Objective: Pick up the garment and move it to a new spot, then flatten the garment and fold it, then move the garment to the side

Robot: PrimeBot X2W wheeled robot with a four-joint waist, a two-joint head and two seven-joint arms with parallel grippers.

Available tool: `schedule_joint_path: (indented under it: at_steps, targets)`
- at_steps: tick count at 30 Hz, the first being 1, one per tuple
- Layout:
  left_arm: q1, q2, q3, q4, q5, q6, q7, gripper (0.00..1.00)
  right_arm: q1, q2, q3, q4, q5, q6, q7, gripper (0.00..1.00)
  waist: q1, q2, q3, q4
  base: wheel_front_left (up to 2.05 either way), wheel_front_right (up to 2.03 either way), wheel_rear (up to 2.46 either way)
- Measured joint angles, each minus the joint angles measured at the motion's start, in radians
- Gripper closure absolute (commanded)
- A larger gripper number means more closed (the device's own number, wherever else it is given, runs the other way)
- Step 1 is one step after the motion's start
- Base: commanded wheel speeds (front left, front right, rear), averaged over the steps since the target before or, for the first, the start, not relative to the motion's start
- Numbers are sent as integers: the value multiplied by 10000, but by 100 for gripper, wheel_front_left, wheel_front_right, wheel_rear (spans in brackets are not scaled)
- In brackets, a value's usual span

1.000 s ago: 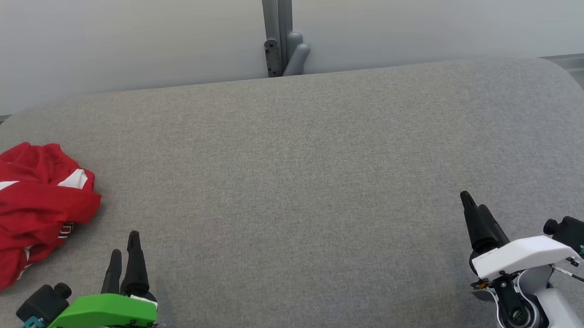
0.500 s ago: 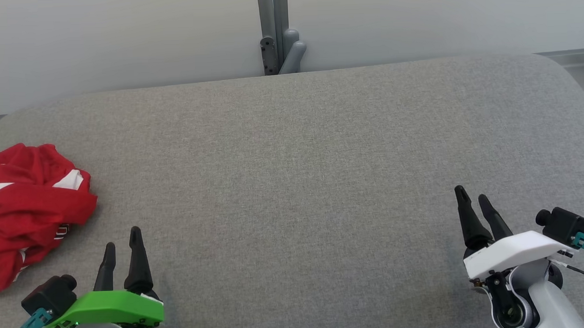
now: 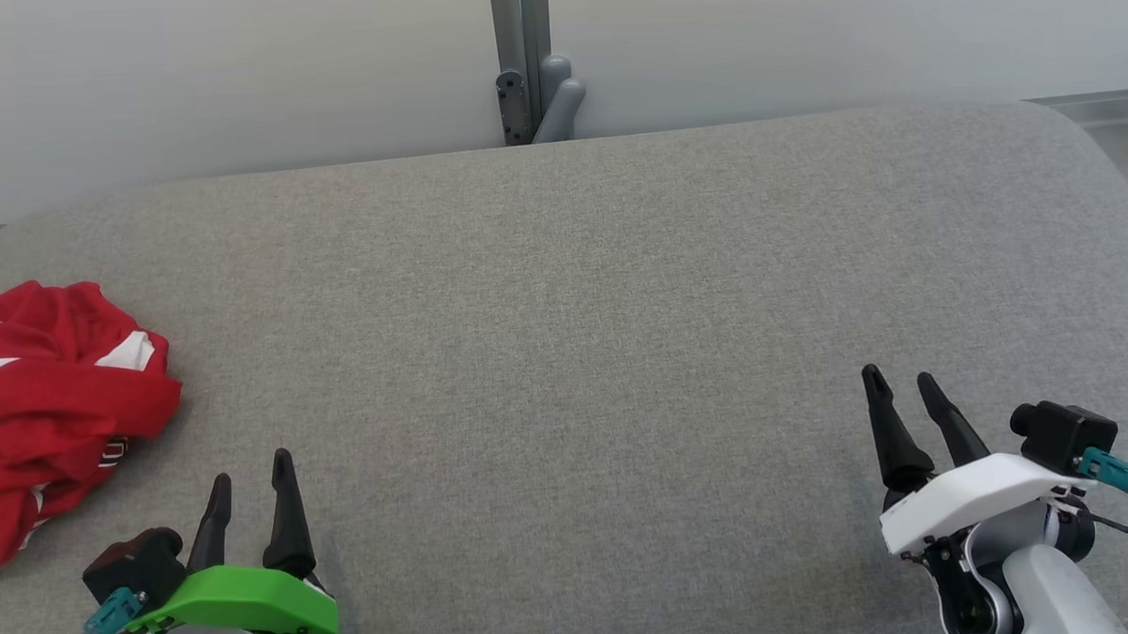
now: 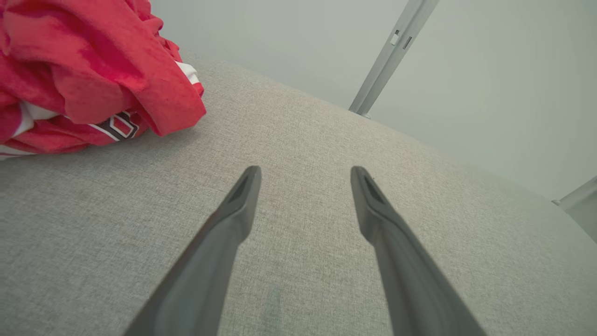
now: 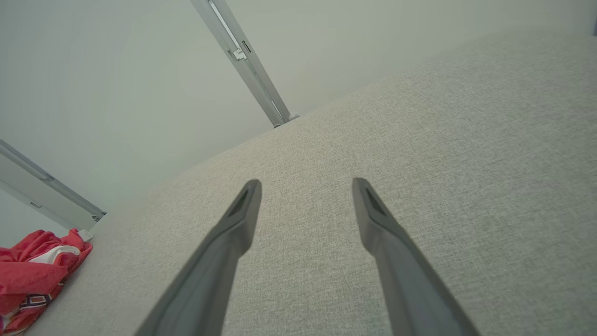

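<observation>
Head view: a crumpled red garment (image 3: 56, 400) with white stripes lay at the left edge of the grey woven table (image 3: 565, 354), near the left tool (image 3: 250, 469), its tapered dark fingers apart. Left wrist view: soft folds bunched beside those fingers. Right wrist view: the right tool (image 5: 305, 182), fingers spread, hung over the weave, well apart from the garment.

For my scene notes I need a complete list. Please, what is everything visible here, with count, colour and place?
garment: one, red with white parts, crumpled at the left edge of the surface
padded surface: one, grey fabric, across the middle
metal posts: at least two, grey, against the wall behind the surface
wall: one, pale, at the back
left gripper: one, green cover, lower left, dark fingers apart, holding nothing
right gripper: one, white cover, lower right, dark fingers apart, holding nothing
</observation>
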State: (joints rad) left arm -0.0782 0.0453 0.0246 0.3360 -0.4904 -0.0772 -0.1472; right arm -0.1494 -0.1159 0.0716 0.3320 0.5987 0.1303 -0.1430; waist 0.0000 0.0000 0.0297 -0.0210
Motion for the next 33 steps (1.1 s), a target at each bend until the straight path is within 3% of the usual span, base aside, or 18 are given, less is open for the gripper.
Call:
schedule_joint_path:
  at_steps: [14,33]
  targets:
    - [8,188,-221,270,1582,525,-384,0,13,-61,-389,268,-1705,2,-374,0,0,0,-67,-45,0,0,0]
    - [27,255,-334,276,3193,782,-790,0,11,23,-819,349,-3611,2,-794,0,0,0,-9,-89,0,0,0]
